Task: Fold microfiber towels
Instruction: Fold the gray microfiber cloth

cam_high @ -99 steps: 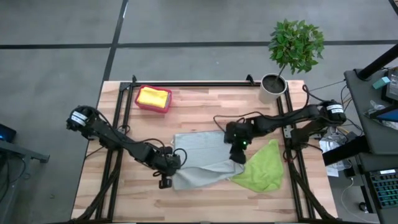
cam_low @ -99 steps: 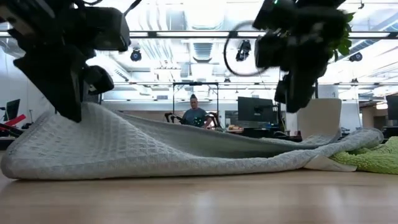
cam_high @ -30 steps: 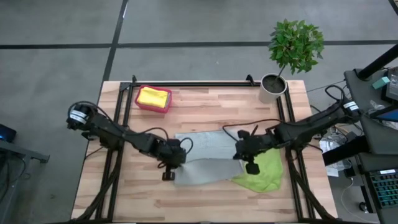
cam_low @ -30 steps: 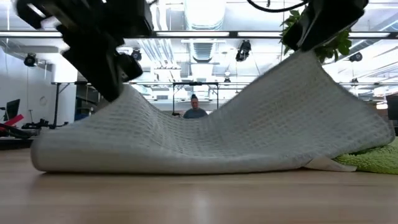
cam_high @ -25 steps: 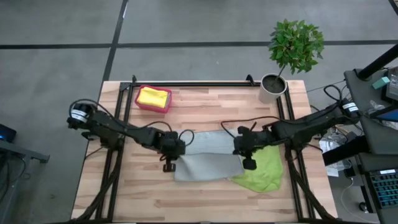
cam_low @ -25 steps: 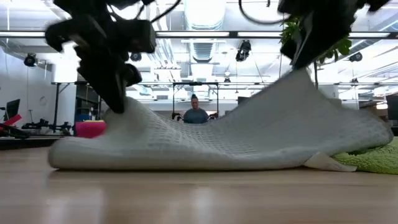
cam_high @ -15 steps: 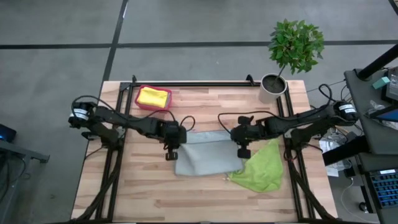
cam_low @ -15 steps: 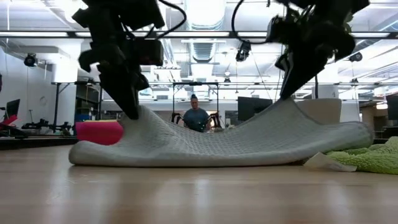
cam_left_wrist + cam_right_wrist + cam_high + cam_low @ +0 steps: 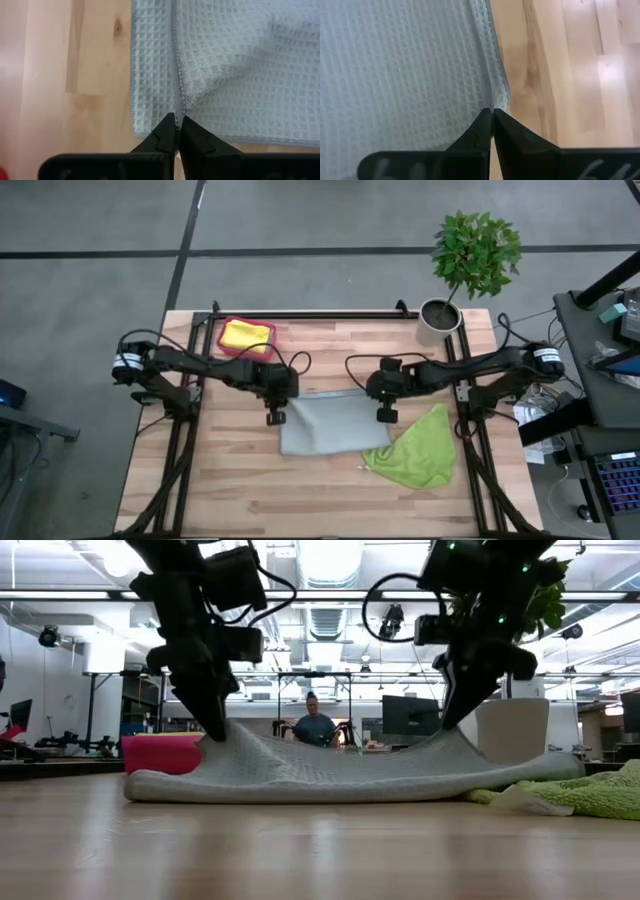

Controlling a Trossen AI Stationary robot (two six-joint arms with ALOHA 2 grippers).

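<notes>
High view shows the grey waffle-weave microfiber towel (image 9: 322, 424) lying doubled over at the centre of the pale wooden slatted surface (image 9: 230, 490), its two far corners pinched and lifted. It looks light, limp and a little grippy: it sags between the holds in the low view, so I judge it will drape rather than keep a crease, and is best taken at the hemmed corners. The left gripper (image 9: 277, 405) is clamped on the towel's corner at 10 o'clock, the right gripper (image 9: 383, 402) on the corner at 2 o'clock. A crumpled lime green microfiber towel (image 9: 415, 452) lies touching it at 4 o'clock. A yellow cloth (image 9: 246, 336) sits in the pink-red plastic bin (image 9: 222, 332) at 11 o'clock.
</notes>
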